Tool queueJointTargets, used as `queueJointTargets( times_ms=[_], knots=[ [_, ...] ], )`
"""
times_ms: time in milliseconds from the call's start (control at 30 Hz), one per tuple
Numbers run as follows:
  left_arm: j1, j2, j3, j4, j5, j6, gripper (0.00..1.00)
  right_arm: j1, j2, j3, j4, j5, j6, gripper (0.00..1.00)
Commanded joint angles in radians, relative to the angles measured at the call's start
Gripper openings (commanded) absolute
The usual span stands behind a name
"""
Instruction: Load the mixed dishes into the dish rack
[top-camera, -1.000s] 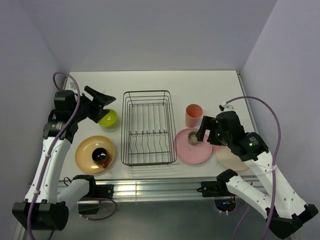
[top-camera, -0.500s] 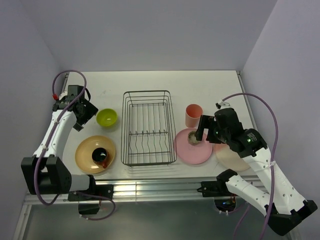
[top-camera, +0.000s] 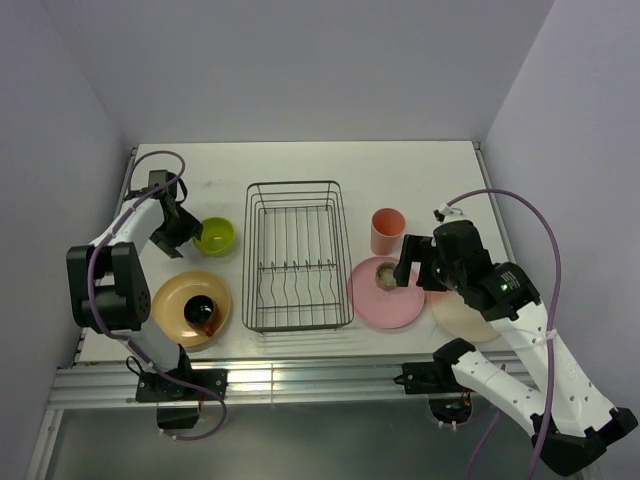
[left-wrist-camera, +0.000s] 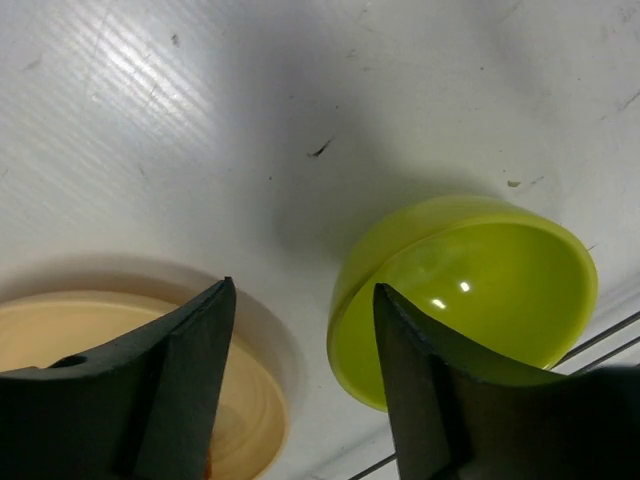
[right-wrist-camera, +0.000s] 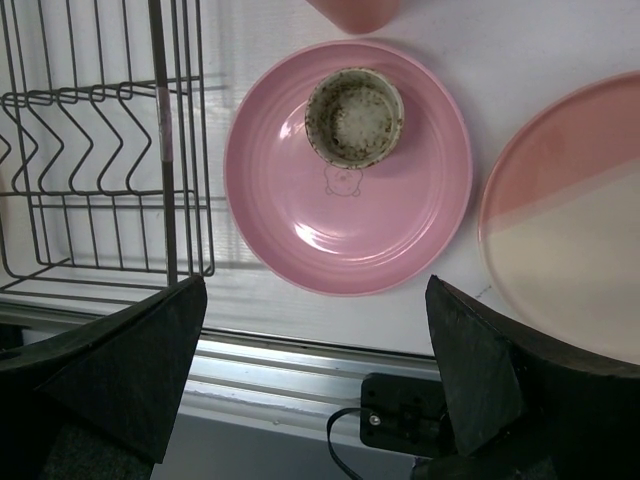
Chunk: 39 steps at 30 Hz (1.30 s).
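On the left side of the table (top-camera: 420, 165), our left jaws sit low by the lime-green bowl (left-wrist-camera: 470, 290). They are partly open, with a gap between them, and they hold nothing. The bowl's near rim lies in that gap.

To do this step well, we think one side of the jaws should go inside the bowl and the other outside. Then we pinch the rim firmly and lift straight up, so the bowl does not slide into the yellow-orange plate (top-camera: 172, 298) just beside it. After that it goes to the dish rack (top-camera: 298, 268), which has no dishes in it yet.

Our right jaws are wide open and hold nothing. They hang over the pink plate (right-wrist-camera: 350, 230) with the small tan bowl (right-wrist-camera: 354, 116) on it.

We cannot tell if the left jaws touch the green bowl. One finger (left-wrist-camera: 420, 400) hides part of it. The cup (top-camera: 200, 310) on the yellow-orange plate looks dark, and we cannot see its handle.
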Motion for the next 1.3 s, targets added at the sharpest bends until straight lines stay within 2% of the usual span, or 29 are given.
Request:
queueJointTargets(
  times_ms=[0,33,67,133,167,233,267,433,600,700,767,867,900,933,1033,1100,1167,1267],
  knots=[
    [-0.001,0.018,0.048,0.044,0.037,0.033,0.62,-0.004,-0.008,0.039,-0.018,0.023,-0.029,0.98],
    [-0.001,0.019,0.045,0.046,0.036,0.033,0.57,-0.004,-0.008,0.039,-0.017,0.024,-0.031,0.98],
    [-0.001,0.022,0.038,0.049,0.04,0.039,0.45,-0.004,-0.005,0.042,-0.018,0.023,-0.032,0.98],
    [-0.001,0.022,0.033,0.052,0.043,0.045,0.27,-0.004,0.0,0.045,-0.017,0.015,-0.035,0.98],
    [0.001,0.021,0.031,0.051,0.042,0.045,0.13,-0.004,0.009,0.051,-0.014,0.01,-0.037,0.98],
    [-0.001,0.012,0.03,0.052,0.047,0.047,0.02,-0.004,0.02,0.059,-0.011,-0.011,-0.044,0.98],
    [-0.001,0.003,0.025,0.052,0.051,0.051,0.0,-0.004,0.032,0.063,0.0,-0.02,-0.052,0.98],
    [0.002,-0.04,0.048,0.02,0.054,0.059,0.0,-0.004,0.101,0.097,0.017,-0.06,-0.098,0.97],
    [0.007,-0.184,0.113,-0.054,0.103,0.044,0.0,-0.002,0.204,0.18,0.029,-0.1,-0.127,0.97],
    [0.007,-0.29,0.137,-0.072,0.23,-0.004,0.0,-0.002,0.241,0.227,0.052,-0.175,-0.141,0.97],
    [0.007,-0.361,0.12,-0.058,0.37,-0.057,0.0,-0.002,0.265,0.26,0.066,-0.215,-0.143,0.97],
    [0.002,-0.443,0.048,0.009,0.609,-0.137,0.0,-0.002,0.305,0.303,0.089,-0.294,-0.12,0.97],
    [0.001,-0.465,0.018,0.103,0.676,-0.162,0.0,-0.002,0.316,0.313,0.1,-0.325,-0.11,0.97],
    [-0.009,-0.514,-0.054,0.165,0.806,-0.227,0.0,-0.002,0.331,0.33,0.132,-0.362,-0.082,0.98],
    [-0.053,-0.599,-0.177,0.409,0.965,-0.401,0.0,-0.002,0.348,0.358,0.239,-0.515,0.0,1.0],
    [-0.09,-0.645,-0.228,0.535,0.987,-0.518,0.0,-0.002,0.362,0.381,0.303,-0.597,0.057,1.0],
    [-0.136,-0.668,-0.251,0.592,0.988,-0.586,0.0,0.001,0.383,0.407,0.38,-0.667,0.12,1.0],
    [-0.214,-0.683,-0.257,0.618,0.943,-0.666,0.0,0.028,0.437,0.484,0.416,-0.659,0.152,1.0]
  ],
)
